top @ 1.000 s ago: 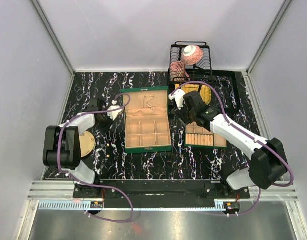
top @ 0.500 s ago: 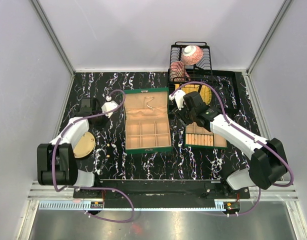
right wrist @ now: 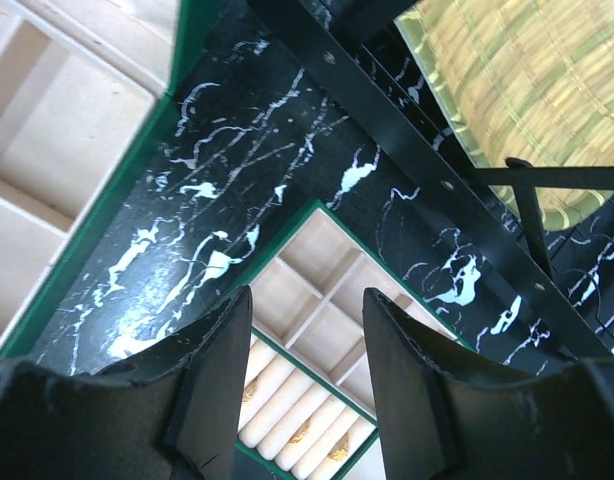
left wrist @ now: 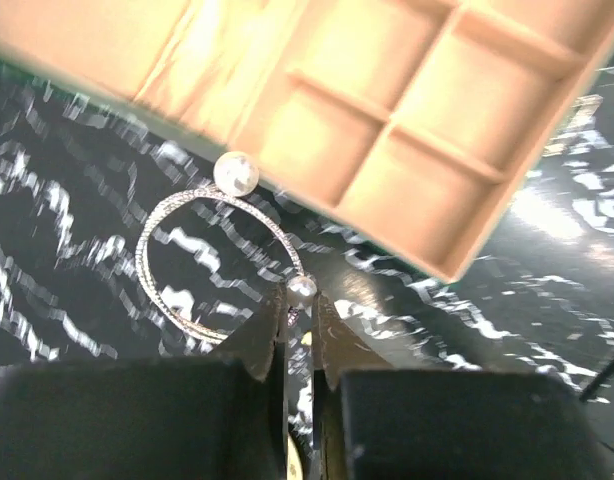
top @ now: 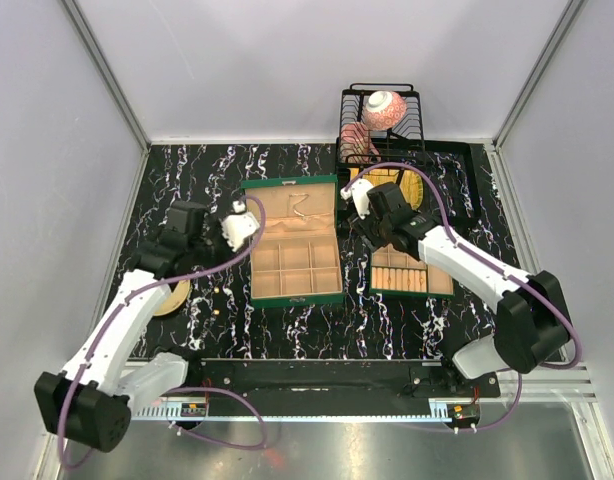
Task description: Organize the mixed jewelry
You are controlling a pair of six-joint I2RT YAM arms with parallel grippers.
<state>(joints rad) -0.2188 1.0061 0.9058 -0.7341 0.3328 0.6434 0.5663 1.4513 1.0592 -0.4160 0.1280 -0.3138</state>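
Observation:
In the left wrist view my left gripper (left wrist: pixel 300 300) is shut on a small silvery bead at one end of a thin wire hoop (left wrist: pixel 140 262). The hoop has a larger pearl (left wrist: pixel 235 174) at its other end. It hangs just off the edge of the large green box (left wrist: pixel 407 120) with its beige compartments. From above, the left gripper (top: pixel 233 228) is at that box's left side (top: pixel 292 245). My right gripper (top: pixel 364 214) is open and empty above the small green box (top: pixel 407 272). Its ring rolls hold small gold pieces (right wrist: pixel 299 433).
The round gold plate (top: pixel 173 299) lies at the left, partly under my left arm. Two tiny pale specks (top: pixel 219 312) lie on the black marbled table near it. A black dish rack (top: pixel 380 130) with a pink bowl (top: pixel 384 108) stands at the back, with a woven bamboo dish (right wrist: pixel 527 80) under it.
My left arm has lifted its gripper, which is still near the large box's left edge. The right arm has barely moved.

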